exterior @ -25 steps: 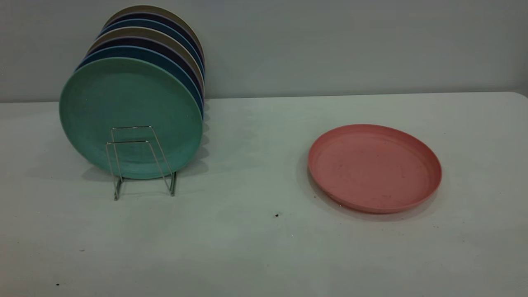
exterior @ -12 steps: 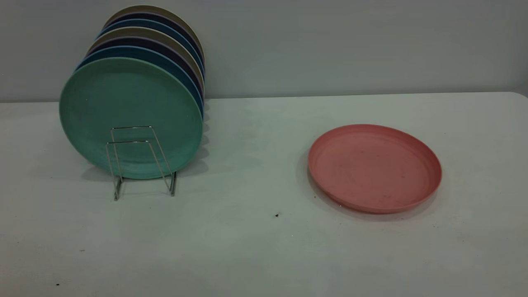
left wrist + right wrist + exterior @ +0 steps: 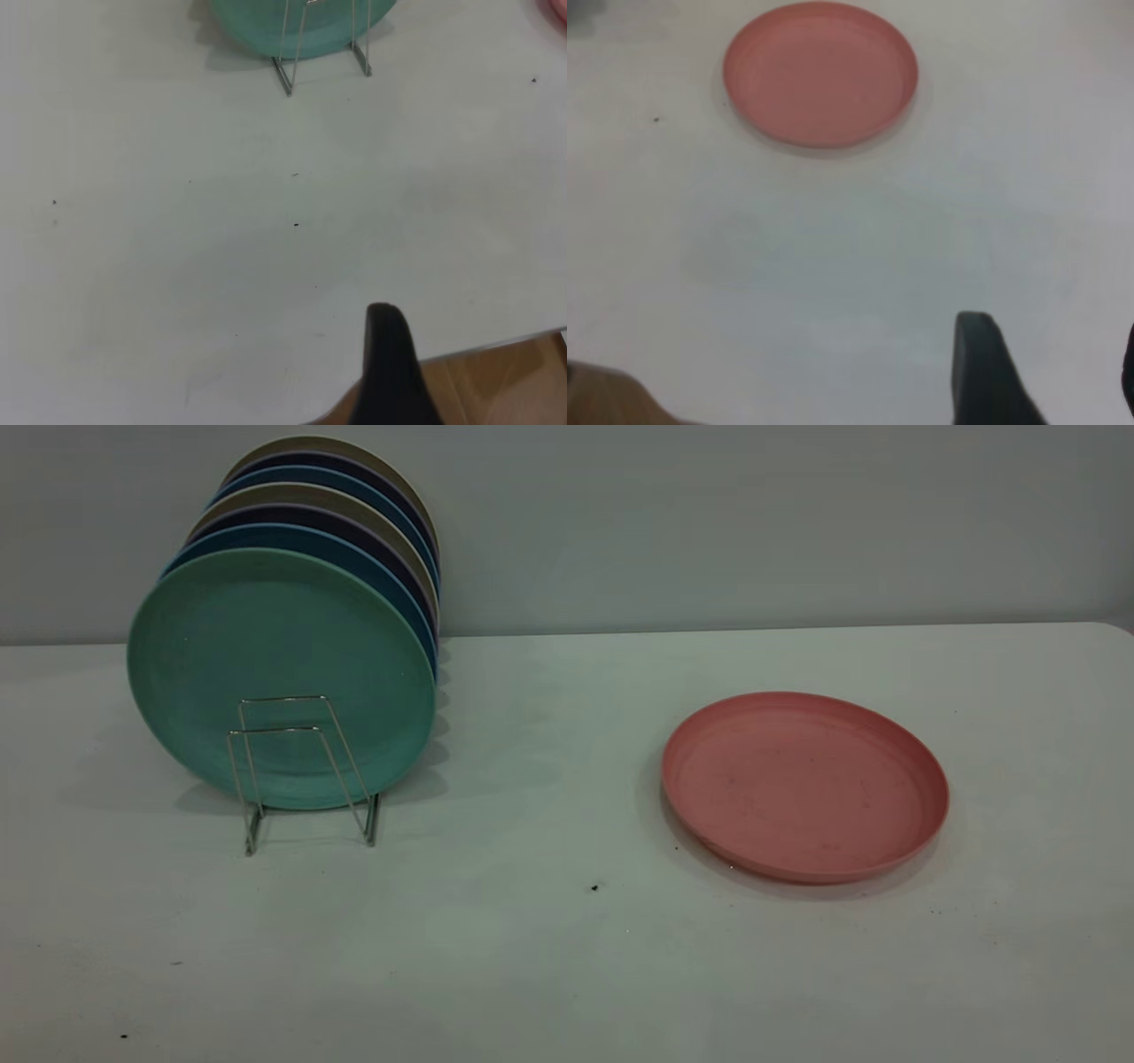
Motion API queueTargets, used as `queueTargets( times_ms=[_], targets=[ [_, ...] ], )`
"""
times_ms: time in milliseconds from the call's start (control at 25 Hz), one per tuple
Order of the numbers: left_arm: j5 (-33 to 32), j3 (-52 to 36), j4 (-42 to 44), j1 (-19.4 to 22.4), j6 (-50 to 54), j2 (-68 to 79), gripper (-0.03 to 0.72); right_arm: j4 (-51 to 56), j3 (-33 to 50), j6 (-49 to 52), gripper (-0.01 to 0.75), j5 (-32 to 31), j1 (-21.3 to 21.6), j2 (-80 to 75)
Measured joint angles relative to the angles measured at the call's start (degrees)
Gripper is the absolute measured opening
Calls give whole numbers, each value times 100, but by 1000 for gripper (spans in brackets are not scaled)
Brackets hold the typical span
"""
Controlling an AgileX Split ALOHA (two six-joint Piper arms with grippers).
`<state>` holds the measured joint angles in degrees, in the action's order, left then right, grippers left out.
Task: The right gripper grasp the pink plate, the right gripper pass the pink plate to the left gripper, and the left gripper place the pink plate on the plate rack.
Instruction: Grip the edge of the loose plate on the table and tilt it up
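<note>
1. Nothing has moved since the earlier exterior pictures: the pink plate (image 3: 804,786) lies flat on the worktop (image 3: 549,957) at the same place, and no arm has entered that view.
2. You are at the first step, the reach of the right end effector (image 3: 1050,372) toward the pink plate. In its wrist view you see one dark finger (image 3: 983,367) and the edge of another at the picture border, with a wide gap between, so I judge it spread.
3. The plate is well apart from this end effector, with only bare worktop between them.
4. To do the step well, come down at the near rim (it is raised but shallow), put one finger inside and one outside, and close on the rim only. A flat plate may slide if you push it sideways.
5. The left end effector (image 3: 394,372) waits near the worktop edge; only one finger shows, but its jaws are open.
6. The plate rack (image 3: 301,771) stands far at the left, with the teal-green plate (image 3: 282,677) foremost and free wire loops in front.
</note>
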<state>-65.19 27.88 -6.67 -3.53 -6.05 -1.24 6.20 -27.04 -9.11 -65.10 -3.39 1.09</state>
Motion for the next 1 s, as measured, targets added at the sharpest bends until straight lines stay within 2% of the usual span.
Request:
queueTargets(
  times_ms=[520, 760, 1000],
  targets=[
    [0, 0, -387, 0, -260, 0, 528, 376, -46, -141, 388, 58, 0, 0],
    [563, 100, -562, 0, -154, 221, 490, 1089, -144, -797, 388, 1045, 0, -927],
    [1456, 105, -936, 0, -340, 1740, 438, 1423, -144, -1311, 388, 2050, 0, -2854]
  ],
)
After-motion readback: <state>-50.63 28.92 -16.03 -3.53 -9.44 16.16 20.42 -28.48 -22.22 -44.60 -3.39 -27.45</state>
